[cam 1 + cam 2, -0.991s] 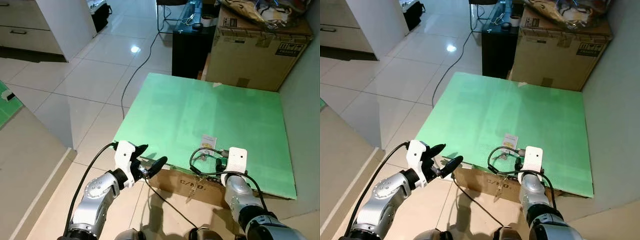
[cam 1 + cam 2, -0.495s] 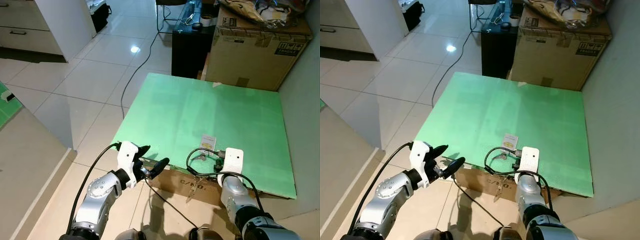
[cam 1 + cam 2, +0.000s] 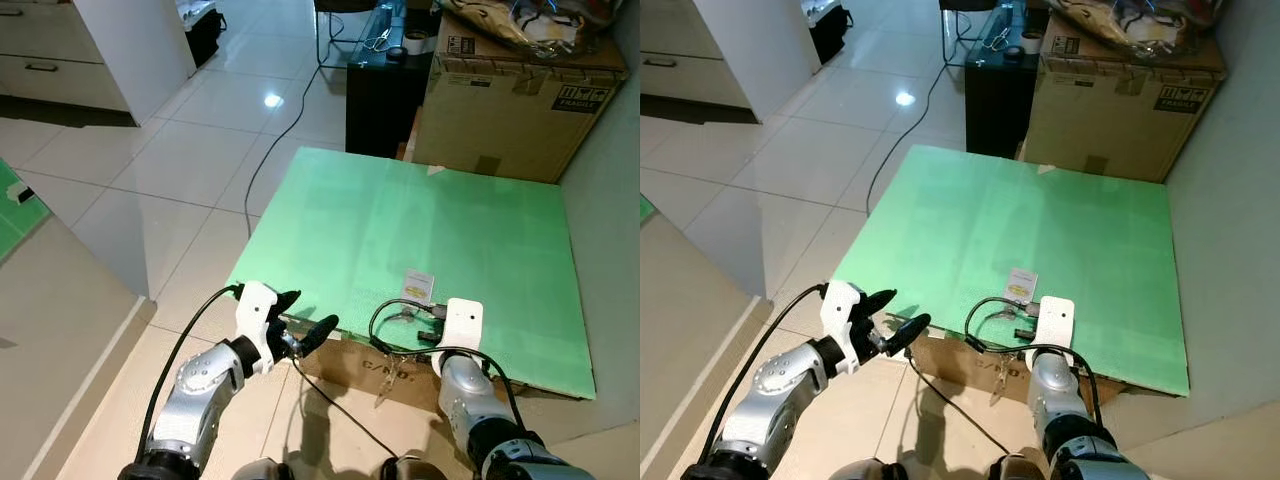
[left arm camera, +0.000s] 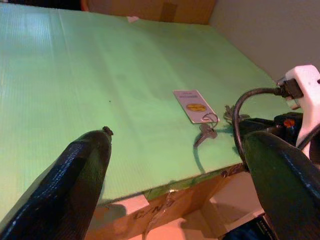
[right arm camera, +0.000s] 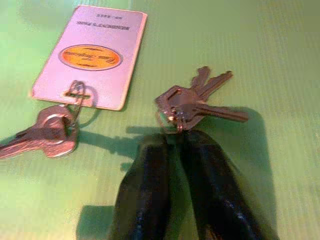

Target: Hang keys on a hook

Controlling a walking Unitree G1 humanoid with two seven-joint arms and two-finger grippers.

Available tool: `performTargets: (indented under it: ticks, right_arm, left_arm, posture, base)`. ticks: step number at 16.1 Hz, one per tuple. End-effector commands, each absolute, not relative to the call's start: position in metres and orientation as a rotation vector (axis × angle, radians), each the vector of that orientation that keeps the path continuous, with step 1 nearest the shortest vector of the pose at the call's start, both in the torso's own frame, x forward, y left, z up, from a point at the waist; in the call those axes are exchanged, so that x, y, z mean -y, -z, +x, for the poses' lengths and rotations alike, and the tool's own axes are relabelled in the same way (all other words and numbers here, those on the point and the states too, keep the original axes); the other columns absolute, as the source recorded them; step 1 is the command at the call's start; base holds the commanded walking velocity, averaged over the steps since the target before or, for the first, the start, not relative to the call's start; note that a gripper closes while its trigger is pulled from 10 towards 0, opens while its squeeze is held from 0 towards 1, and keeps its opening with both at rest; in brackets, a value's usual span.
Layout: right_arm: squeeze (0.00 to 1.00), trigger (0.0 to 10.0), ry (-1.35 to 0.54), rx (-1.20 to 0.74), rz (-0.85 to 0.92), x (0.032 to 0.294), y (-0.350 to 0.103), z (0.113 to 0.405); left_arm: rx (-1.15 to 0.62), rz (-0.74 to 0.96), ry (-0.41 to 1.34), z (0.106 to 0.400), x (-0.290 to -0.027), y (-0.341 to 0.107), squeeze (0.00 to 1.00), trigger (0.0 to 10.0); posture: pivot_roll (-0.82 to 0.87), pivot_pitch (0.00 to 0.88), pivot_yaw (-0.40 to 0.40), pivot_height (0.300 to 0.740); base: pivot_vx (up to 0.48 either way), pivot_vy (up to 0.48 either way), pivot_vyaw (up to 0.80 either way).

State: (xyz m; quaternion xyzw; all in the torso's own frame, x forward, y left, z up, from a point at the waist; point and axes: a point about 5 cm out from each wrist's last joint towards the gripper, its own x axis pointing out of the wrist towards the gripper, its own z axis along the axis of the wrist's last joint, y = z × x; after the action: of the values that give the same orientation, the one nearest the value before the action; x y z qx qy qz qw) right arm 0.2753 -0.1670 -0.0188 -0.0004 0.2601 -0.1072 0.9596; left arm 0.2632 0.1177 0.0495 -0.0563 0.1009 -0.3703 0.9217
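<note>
On the green board [image 3: 420, 220], close to its front edge, lie a white tag card [image 3: 418, 285] and the keys beside it. In the right wrist view a bunch of silver keys [image 5: 195, 102] fans out on its ring, with a single key [image 5: 42, 132] ringed to the card [image 5: 92, 55]. My right gripper [image 5: 172, 137] is shut, its tips pinching the bunch's ring on the board. Its white wrist block [image 3: 462, 320] stands just to the right of the keys. My left gripper [image 3: 303, 313] hovers open at the board's front left edge, nothing between its fingers [image 4: 75, 175].
The board rests on a low cardboard box [image 3: 360, 365]. A large cardboard box [image 3: 520, 90] and a black cabinet [image 3: 385, 95] stand behind it. A grey wall runs along the right. A black cable [image 3: 275, 140] crosses the tiled floor on the left.
My right wrist has shifted slightly left, staying at the keys. The left gripper has hardly moved and stays open.
</note>
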Motion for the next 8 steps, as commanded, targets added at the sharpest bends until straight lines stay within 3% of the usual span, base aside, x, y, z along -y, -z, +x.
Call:
performTargets:
  ticks: [1, 8]
  right_arm:
    - [0.0, 0.0, 0.18, -0.527, -0.016, 0.159, 0.021, 0.273]
    - [0.0, 0.0, 0.115, -0.38, -0.075, 0.146, 0.0, 0.287]
  left_arm:
    - [-0.217, -0.102, 0.768, 0.263, -0.119, -0.048, 0.0, 10.0]
    - [-0.214, -0.103, 0.78, 0.265, -0.115, -0.047, 0.0, 10.0]
  posture:
    - [-0.06, 0.088, 0.098, 0.74]
    - [-0.09, 0.093, 0.117, 0.74]
  base:
    - [0.0, 0.0, 0.0]
    - [0.0, 0.0, 0.0]
